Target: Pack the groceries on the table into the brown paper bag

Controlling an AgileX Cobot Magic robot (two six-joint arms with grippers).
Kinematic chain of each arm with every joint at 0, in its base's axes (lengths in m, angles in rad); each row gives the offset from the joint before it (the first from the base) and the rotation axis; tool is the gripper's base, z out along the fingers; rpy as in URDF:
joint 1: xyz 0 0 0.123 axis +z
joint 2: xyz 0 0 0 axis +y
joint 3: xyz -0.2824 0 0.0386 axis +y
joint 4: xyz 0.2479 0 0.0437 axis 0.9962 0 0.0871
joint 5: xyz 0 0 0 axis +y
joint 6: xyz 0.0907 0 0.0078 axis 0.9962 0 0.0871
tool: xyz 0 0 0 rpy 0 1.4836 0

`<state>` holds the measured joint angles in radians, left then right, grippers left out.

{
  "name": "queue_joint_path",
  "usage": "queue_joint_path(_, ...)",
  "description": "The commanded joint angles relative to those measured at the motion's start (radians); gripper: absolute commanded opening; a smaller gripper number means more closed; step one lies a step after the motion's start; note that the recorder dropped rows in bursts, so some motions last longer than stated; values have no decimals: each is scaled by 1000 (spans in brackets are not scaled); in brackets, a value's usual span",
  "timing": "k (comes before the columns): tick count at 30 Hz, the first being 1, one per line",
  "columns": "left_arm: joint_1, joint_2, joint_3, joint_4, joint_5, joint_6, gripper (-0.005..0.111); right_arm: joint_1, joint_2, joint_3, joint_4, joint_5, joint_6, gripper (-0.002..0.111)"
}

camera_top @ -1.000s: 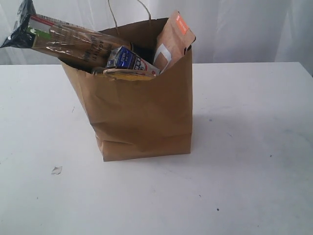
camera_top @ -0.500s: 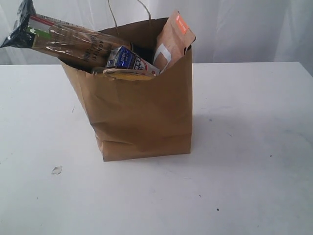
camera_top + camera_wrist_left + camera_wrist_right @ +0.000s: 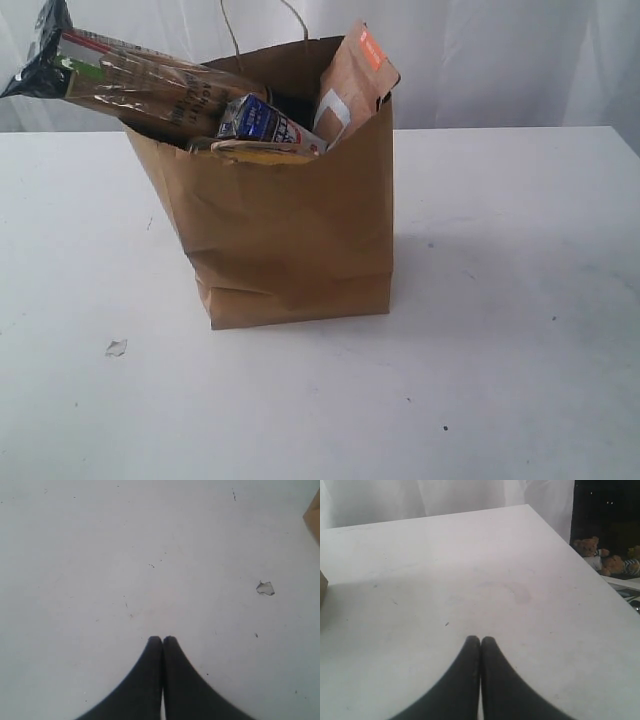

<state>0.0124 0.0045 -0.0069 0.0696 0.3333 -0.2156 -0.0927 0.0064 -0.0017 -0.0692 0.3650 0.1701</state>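
Observation:
The brown paper bag [image 3: 290, 230] stands upright on the white table [image 3: 520, 300]. Out of its mouth stick the long spaghetti pack [image 3: 130, 80], the blue-white pouch [image 3: 265, 122] and the brown pouch with orange label [image 3: 355, 80]. A tan lid edge [image 3: 262, 151] shows under the blue-white pouch. Neither arm appears in the exterior view. My left gripper [image 3: 162, 639] hangs over bare tabletop, shut and empty, with a corner of the bag [image 3: 314, 519] at the frame's edge. My right gripper [image 3: 480, 639] is likewise shut on nothing above bare table, a bag corner [image 3: 322, 587] off to one side.
A small greyish mark is on the table left of the bag, also seen in the left wrist view. White curtains hang behind the table. Beyond the table edge [image 3: 570, 545] sit teddy bears [image 3: 600, 555].

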Motion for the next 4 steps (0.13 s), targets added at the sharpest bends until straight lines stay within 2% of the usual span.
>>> queue_joint_path(1,-5,-5,7,-7,36,-7,0,3,-6,2,-10,-7,-9,0)
queue_joint_path(4,-5,-5,7,-7,36,-7,0,3,-6,2,-10,-7,-9,0)
